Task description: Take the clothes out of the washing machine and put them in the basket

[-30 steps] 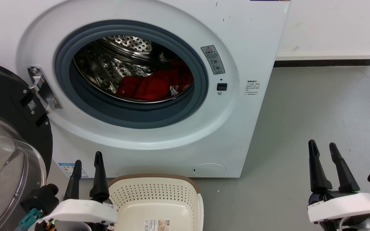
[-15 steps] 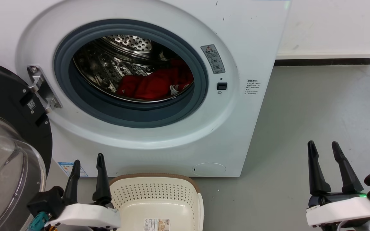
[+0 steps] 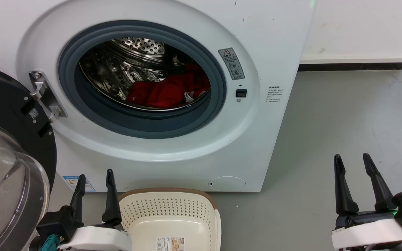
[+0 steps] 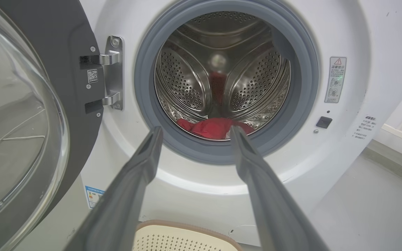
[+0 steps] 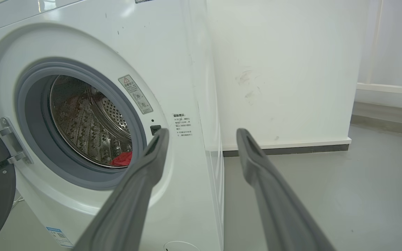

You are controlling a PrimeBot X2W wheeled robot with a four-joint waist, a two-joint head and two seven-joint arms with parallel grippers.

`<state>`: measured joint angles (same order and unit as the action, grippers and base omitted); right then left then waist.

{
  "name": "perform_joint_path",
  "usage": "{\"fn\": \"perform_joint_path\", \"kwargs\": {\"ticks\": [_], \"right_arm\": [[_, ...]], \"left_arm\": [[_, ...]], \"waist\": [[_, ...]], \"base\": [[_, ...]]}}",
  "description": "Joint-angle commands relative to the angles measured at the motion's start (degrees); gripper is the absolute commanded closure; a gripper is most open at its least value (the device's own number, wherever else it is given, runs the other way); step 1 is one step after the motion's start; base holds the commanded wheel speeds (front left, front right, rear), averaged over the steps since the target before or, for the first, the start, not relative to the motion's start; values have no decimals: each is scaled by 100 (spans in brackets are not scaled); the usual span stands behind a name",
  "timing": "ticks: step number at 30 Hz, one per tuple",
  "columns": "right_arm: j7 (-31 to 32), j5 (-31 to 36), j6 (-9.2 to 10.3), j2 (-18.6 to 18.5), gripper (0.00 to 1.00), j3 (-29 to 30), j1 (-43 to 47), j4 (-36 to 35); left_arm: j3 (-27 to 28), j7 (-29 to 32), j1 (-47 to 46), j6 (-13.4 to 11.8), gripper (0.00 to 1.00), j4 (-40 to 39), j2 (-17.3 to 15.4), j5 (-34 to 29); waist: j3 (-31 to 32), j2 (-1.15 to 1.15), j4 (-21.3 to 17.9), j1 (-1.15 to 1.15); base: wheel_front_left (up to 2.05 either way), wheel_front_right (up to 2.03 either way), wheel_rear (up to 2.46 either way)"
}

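Washing machine (image 3: pixel 250 146): clothes (image 3: pixel 168 92) inside, well ahead of left gripper (image 3: pixel 95 173).
Basket (image 3: pixel 173 205): just beside left gripper.
Right gripper (image 3: pixel 351 156): released, like left.

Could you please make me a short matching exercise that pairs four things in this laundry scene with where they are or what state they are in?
Things:
1. clothes
2. basket
3. door
4. right gripper

Places and states:
A. on the floor in front of the washing machine, with no clothes in it
B. open, over the floor to the right of the washing machine
C. lying in the drum
D. swung open at the washing machine's left

Pairs: 1-C, 2-A, 3-D, 4-B
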<state>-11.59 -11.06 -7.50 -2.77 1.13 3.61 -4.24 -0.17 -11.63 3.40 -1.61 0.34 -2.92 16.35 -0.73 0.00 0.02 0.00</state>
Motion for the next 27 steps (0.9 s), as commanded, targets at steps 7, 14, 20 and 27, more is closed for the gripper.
{"fn": "perform_joint_path", "kwargs": {"ticks": [7, 14, 20, 27], "right_arm": [[-126, 367, 2, -18, 0, -34, 82, -135], [-202, 598, 2, -17, 0, -47, 134, -190], [-265, 769, 2, -16, 0, -39, 160, -223], [-336, 943, 3, -15, 0, -28, 224, -220]], "left_arm": [[-6, -122, 80, -5, 0, -98, 2, -387], [-41, -195, 124, -37, 0, -164, 4, -675], [-50, -264, 159, -59, 0, -202, 5, -895], [-61, -333, 204, -103, 0, -242, 4, -1143]], "waist": [[-6, 0, -3, 0], [-11, 0, -4, 0], [-15, 0, -11, 0], [-9, 0, -30, 0]], "base": [[0, 0, 0], [0, 0, 0], [0, 0, 0], [0, 0, 0]]}}
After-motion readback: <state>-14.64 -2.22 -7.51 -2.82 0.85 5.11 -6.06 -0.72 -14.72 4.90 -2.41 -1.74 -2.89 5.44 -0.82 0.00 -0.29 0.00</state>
